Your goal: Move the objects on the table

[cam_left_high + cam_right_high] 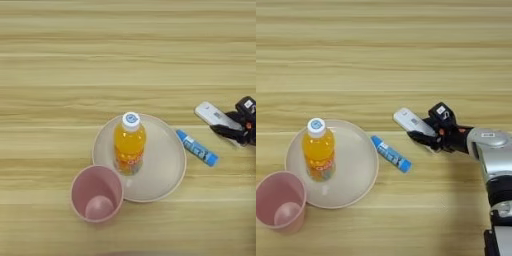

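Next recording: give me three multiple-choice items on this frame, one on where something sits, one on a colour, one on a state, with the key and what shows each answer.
1. Where does the orange-juice bottle stand?
A. on the round beige plate
B. inside the pink cup
C. on the bare table

2. What colour is the tube beside the plate?
A. green
B. blue
C. red

3. How is the pink cup placed?
A. lying on its side
B. upside down
C. upright, mouth open upward

Key: 1 A, the bottle's base rests within the plate's rim. 2 B, the tube's body and end are blue. 3 C, the cup's inside bottom shows from above.
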